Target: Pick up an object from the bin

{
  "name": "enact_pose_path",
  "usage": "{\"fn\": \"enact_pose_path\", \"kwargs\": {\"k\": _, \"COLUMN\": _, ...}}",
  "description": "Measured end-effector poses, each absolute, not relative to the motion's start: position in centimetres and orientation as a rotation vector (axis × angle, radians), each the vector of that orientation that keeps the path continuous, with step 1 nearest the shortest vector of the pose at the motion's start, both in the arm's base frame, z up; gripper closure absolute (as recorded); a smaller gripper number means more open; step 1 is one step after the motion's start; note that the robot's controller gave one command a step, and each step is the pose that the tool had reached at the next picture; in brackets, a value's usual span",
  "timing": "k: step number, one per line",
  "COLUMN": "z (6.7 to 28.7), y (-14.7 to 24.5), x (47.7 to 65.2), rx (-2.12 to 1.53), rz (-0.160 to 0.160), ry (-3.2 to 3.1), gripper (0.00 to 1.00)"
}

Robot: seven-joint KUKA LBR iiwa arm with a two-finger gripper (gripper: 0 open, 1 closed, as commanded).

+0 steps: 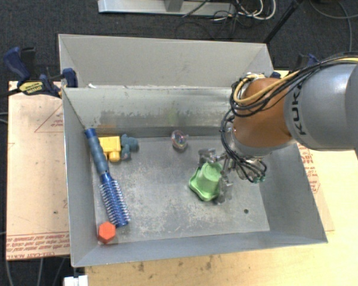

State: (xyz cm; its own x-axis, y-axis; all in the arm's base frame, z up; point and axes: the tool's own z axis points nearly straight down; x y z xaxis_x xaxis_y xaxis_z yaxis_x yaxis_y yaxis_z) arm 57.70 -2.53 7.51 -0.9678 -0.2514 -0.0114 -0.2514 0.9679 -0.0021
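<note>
The gripper (pixel 218 173) is low over the right centre of the bin (pixel 167 210), at a smooth green cup-like thing (pixel 204 183) lying on the floor there. The fingers stand apart, one at its upper edge and one at its lower right side.

Recommended procedure: centre the green thing between the fingers, close them fully, then lift straight up. The blue brush (pixel 109 186), yellow block (pixel 110 146) and orange block (pixel 107 232) lie well apart at frame left and pose no obstruction.

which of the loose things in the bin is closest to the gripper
The green cup-like thing, right at the gripper; the blue brush, yellow block and orange piece lie far left.
</note>
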Motion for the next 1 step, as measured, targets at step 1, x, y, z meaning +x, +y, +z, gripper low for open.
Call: {"fn": "enact_pose_path", "kwargs": {"k": 1, "z": 20.59, "y": -3.49, "x": 57.09, "rx": -0.61, "rz": -0.004, "ry": 3.07, "gripper": 1.0}}
